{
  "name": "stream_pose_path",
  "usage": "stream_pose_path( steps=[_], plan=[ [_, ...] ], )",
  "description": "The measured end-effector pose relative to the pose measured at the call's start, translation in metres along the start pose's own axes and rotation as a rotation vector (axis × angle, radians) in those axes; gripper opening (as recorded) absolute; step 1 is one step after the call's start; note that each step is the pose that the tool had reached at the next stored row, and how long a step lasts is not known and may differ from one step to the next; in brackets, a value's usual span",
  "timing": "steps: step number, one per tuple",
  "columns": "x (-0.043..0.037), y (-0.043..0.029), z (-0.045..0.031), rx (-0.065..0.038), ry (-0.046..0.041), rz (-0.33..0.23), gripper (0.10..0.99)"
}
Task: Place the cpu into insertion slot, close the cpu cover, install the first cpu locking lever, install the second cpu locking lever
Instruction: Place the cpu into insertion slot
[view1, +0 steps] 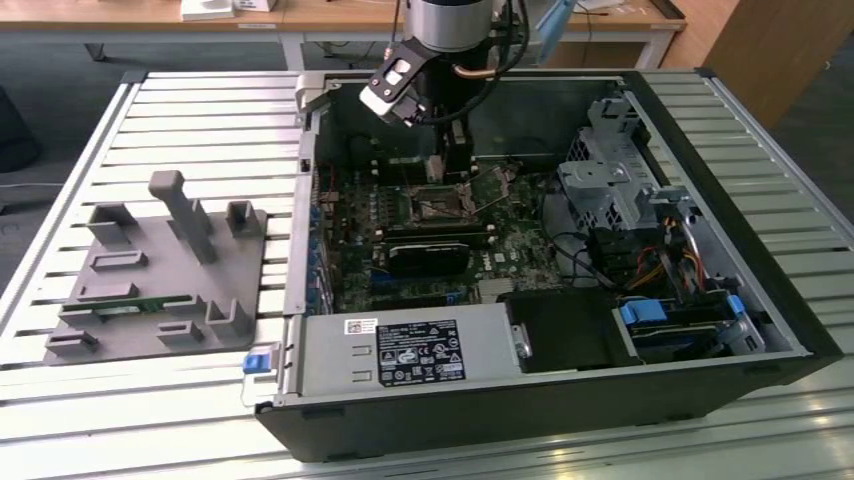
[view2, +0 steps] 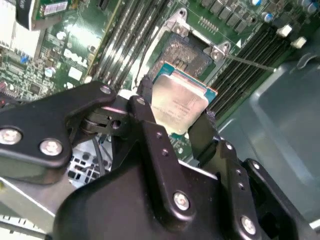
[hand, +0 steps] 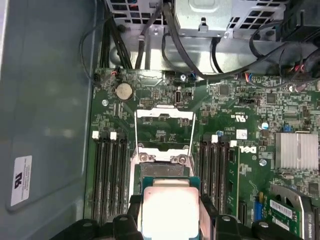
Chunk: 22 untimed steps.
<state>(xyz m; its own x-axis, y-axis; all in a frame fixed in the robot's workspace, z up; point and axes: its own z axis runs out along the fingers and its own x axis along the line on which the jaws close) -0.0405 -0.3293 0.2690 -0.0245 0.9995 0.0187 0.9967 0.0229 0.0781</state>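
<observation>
Right now the two black fingers are clamped on opposite edges of the cpu, carrying it flat with its dull silvery top facing the cameras. The gripper hangs just over the insertion slot, whose dark centre lies uncovered and is partly overlapped by the chip in both wrist views; whether chip and socket touch, I cannot tell. In the first wrist view the cpu cover stands swung open on the far side of the slot from the chip. Long memory slots flank the socket on the green motherboard. In the exterior view the arm reaches down into the open computer case, which lies on a slatted table, with a grey fixture at the exterior view's left.
</observation>
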Motion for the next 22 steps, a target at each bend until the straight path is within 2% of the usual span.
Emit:
stream_pose_path(
  steps=[14, 22],
  plan=[
    [0.0001, -0.0001, 0.0021, 0.000, 0.0012, -0.011, 0.537],
    [0.0001, -0.0006, 0.0081, 0.000, 0.0009, -0.010, 0.537]
  ],
)
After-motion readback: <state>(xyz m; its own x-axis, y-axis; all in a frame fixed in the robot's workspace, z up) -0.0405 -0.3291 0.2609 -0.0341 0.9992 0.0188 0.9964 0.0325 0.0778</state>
